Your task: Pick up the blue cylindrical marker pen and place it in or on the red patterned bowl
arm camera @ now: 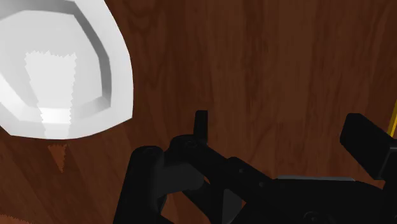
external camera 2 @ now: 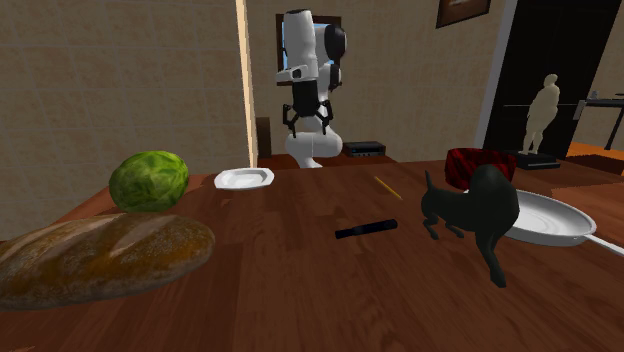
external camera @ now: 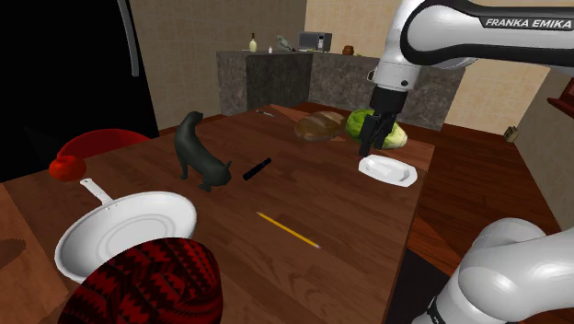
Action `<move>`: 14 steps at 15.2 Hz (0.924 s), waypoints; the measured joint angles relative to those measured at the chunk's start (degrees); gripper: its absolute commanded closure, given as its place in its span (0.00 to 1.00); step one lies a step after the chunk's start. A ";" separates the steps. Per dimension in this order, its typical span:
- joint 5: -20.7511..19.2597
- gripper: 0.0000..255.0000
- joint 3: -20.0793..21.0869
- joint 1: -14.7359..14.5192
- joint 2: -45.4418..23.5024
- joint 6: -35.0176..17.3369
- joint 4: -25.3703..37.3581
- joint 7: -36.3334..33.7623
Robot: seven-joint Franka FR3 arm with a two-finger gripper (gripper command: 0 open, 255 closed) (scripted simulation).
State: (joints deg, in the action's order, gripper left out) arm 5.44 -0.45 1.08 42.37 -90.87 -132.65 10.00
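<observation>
Beside the white dish (external camera: pixel 387 171), I'm hovering the spread-apart pincer (external camera: pixel 373 145), probably risking bumping the dog figurine (external camera: pixel 198 152) when reaching for the marker (external camera: pixel 257 168).

Inventory on or at the wooden table (external camera: pixel 350 239), by kind:

- one dark marker pen (external camera: pixel 257 168)
- one yellow pencil (external camera: pixel 288 229)
- one red patterned bowl (external camera: pixel 152 281)
- one white frying pan (external camera: pixel 129 230)
- one small white dish (external camera: pixel 387 170)
- one black dog figure (external camera: pixel 198 152)
- one bread loaf (external camera: pixel 319 126)
- one green cabbage (external camera 2: pixel 149 180)
- one red round fruit (external camera: pixel 67 167)

Total: nine items, each kind present once.
</observation>
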 measured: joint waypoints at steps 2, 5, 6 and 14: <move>0.46 0.00 0.76 0.17 -0.19 -0.49 -0.19 -1.46; 2.86 0.00 4.95 1.09 -2.76 -2.84 0.64 -10.13; 3.61 0.00 6.44 1.50 -3.90 -3.58 1.29 -13.42; 6.36 0.00 18.16 5.68 -16.98 -12.37 7.60 -40.25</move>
State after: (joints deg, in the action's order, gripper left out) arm 11.80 17.71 6.76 25.39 -103.24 -125.05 -30.25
